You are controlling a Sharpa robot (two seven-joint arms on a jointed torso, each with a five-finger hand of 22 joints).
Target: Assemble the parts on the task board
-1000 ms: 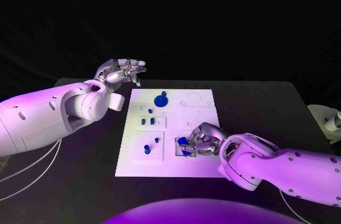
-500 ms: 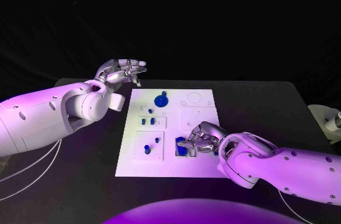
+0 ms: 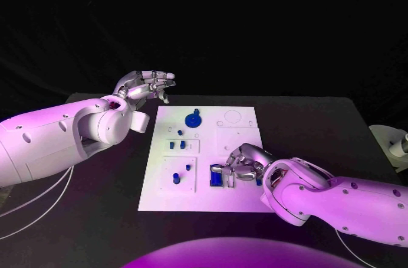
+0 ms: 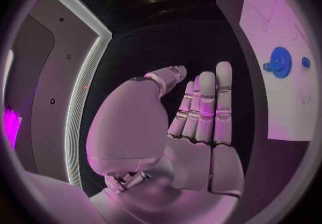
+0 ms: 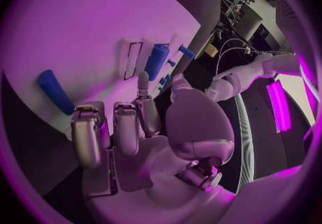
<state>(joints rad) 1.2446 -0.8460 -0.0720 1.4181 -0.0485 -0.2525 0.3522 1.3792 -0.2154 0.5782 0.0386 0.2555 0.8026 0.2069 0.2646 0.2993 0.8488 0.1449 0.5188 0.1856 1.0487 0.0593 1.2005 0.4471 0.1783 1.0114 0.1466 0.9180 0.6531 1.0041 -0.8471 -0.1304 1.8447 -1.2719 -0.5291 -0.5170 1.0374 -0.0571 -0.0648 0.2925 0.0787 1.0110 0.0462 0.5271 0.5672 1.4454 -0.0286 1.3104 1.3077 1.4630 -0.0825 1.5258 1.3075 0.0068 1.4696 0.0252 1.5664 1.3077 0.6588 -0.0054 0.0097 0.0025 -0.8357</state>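
Note:
The white task board lies mid-table. My right hand hovers low over its near middle with the fingers curled and nothing in them. One fingertip reaches to the end of a long blue part that sits in a rectangular recess. A blue peg lies loose on the board beside that hand. A blue gear stands at the far end, and small blue parts sit in the left pockets. My left hand is raised beyond the far left corner, fingers straight and holding nothing.
A white fixture stands at the table's right edge. More small blue parts stand in the near-left pocket. Black table surrounds the board on both sides.
My right hand's fingers have drawn back slightly from the recess, so more of the long blue part shows. The left hand has not moved.

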